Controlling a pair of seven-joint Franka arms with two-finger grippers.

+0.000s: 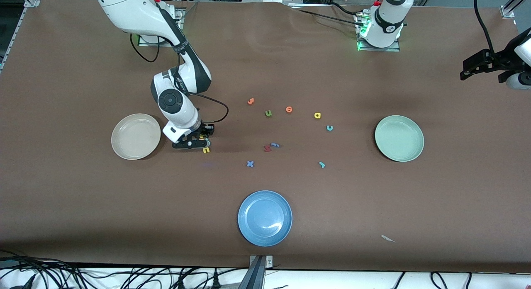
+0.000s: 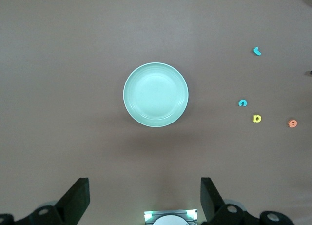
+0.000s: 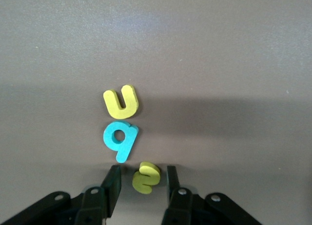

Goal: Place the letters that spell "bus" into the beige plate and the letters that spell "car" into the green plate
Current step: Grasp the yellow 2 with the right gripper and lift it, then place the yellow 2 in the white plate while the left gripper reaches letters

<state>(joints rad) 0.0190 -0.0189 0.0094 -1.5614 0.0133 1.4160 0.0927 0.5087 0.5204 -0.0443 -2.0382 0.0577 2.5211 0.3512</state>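
Note:
My right gripper (image 3: 142,175) is down at the table beside the beige plate (image 1: 135,136). Its fingers are open on either side of the yellow s (image 3: 146,177), with a gap on each side. The teal b (image 3: 119,138) and yellow u (image 3: 121,102) lie just past the fingertips. In the front view the u (image 1: 206,150) shows by the right gripper (image 1: 202,142). Yellow a (image 1: 317,115), teal c (image 1: 329,128) and teal r (image 1: 322,164) lie nearer the green plate (image 1: 399,138). My left gripper (image 2: 145,198) waits open and high above the green plate (image 2: 155,94).
A blue plate (image 1: 265,218) sits near the front camera. Mid-table lie an olive u (image 1: 268,113), two orange letters (image 1: 289,110) (image 1: 250,101), a red letter (image 1: 267,148) and a blue x (image 1: 249,163). A paper scrap (image 1: 388,238) lies near the front edge.

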